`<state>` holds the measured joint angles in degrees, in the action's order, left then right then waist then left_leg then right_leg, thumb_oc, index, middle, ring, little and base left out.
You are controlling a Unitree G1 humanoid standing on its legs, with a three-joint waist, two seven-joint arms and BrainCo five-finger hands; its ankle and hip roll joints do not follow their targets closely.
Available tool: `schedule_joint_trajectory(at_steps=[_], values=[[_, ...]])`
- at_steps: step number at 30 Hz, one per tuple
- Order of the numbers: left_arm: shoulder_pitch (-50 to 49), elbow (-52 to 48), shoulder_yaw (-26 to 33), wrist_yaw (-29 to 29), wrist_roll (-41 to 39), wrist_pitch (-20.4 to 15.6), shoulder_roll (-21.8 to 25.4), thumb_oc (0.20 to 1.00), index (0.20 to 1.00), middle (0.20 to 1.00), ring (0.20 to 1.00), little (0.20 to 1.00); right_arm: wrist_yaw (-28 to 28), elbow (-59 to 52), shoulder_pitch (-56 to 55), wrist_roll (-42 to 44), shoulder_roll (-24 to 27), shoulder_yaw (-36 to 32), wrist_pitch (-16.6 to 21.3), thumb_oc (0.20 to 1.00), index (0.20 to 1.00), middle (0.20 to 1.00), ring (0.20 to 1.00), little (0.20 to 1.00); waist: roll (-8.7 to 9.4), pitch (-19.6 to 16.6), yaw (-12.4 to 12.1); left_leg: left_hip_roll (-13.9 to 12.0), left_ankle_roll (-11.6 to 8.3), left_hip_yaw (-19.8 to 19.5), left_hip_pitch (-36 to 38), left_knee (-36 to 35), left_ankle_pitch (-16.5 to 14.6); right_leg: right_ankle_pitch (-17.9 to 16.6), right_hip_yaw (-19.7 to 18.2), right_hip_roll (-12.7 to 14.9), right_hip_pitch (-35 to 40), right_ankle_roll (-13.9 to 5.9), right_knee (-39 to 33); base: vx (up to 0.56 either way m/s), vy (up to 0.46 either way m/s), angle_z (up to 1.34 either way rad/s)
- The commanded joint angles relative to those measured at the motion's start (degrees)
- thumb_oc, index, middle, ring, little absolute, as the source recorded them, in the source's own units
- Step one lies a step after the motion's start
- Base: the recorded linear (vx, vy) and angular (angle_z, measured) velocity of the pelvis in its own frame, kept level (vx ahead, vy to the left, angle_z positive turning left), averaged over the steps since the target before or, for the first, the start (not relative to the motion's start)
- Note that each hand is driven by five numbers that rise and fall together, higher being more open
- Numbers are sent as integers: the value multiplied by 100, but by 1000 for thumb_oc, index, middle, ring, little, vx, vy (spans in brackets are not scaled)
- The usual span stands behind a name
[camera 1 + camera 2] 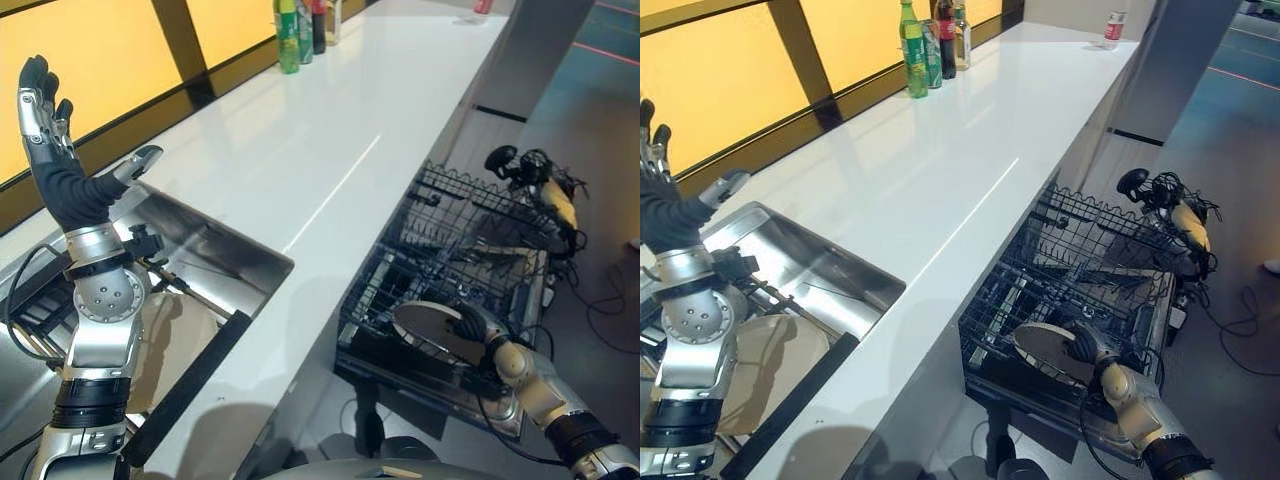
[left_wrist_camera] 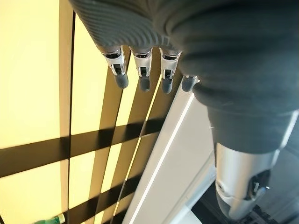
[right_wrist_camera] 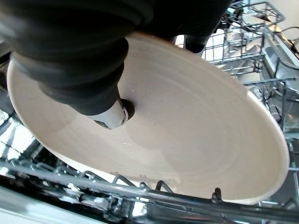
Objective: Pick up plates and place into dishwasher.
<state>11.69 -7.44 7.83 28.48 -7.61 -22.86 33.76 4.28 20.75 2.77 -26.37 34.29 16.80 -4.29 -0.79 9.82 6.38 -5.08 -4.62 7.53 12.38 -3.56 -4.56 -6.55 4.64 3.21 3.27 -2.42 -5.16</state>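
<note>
Plate point(image 3: 187, 140) pinched in my right hand point(image 1: 478, 330) | face tilted, lower rim just above rack point(image 3: 140, 193) wires | left hand point(image 1: 45, 120) raised, fingers straight, far off.

Sink point(image 1: 215, 262) left of counter point(image 1: 330, 150); dishwasher rack point(image 1: 455, 290) right, below.

right robot hand point(image 1: 478, 327) fingers hidden behind plate point(image 3: 187, 140), plate's lower rim screened by rack point(image 1: 1080, 270) wires
</note>
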Motion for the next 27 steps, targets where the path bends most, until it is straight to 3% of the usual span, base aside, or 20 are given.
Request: schedule_joint_trajectory(at_steps=[1,5,8,17,18,20,21,27], values=[[402,-4,-164,77,28,-91,292,1000,1000,1000,1000,1000,494,168,-438,-84,-378,1074,136,200,200,200,200,200,174,-334,-63,-103,110,122,-455,397,-160,535,-142,776,-312,-907,668,4,6,14],[452,3,-192,34,10,-106,266,1000,1000,1000,1000,1000,691,627,-378,-591,-447,1321,103,200,200,200,200,200,188,-370,-142,-104,106,94,-460,393,-168,563,-66,801,-261,-905,653,6,6,7],[498,-24,-259,68,-3,-65,300,1000,1000,1000,1000,1000,796,664,-336,-454,-477,1462,-67,200,200,200,200,200,203,-394,-187,-110,104,85,-447,395,-171,574,-11,803,-203,-889,633,8,3,10],[455,-51,-158,47,26,-61,294,1000,1000,1000,1000,1000,497,769,-384,-447,-529,1246,-239,200,200,200,200,200,225,-481,-198,-126,96,97,-399,350,-164,605,36,778,-107,-863,596,-5,3,4],[435,-44,-140,35,15,-83,291,1000,1000,1000,1000,1000,488,759,-398,-460,-532,1214,-257,278,278,278,278,278,228,-492,-193,-125,97,101,-388,340,-163,604,34,773,-100,-861,593,0,0,0],[419,-34,-116,21,-2,-104,297,1000,1000,1000,1000,1000,430,695,-434,-432,-519,1156,-314,875,875,875,875,875,236,-516,-180,-132,98,123,-371,315,-155,596,43,768,-91,-857,580,0,0,0],[422,-27,-112,25,22,-105,288,1000,1000,1000,1000,1000,478,647,-442,-420,-515,1124,-337,1000,1000,1000,1000,1000,244,-531,-169,-133,102,133,-360,302,-152,595,44,760,-85,-852,574,0,0,0],[400,2,-101,35,34,-150,275,1000,1000,1000,1000,1000,329,379,-490,-229,-453,922,-487,1000,1000,1000,1000,1000,262,-582,-133,-142,95,156,-302,235,-126,585,30,720,-30,-827,527,0,0,0]])
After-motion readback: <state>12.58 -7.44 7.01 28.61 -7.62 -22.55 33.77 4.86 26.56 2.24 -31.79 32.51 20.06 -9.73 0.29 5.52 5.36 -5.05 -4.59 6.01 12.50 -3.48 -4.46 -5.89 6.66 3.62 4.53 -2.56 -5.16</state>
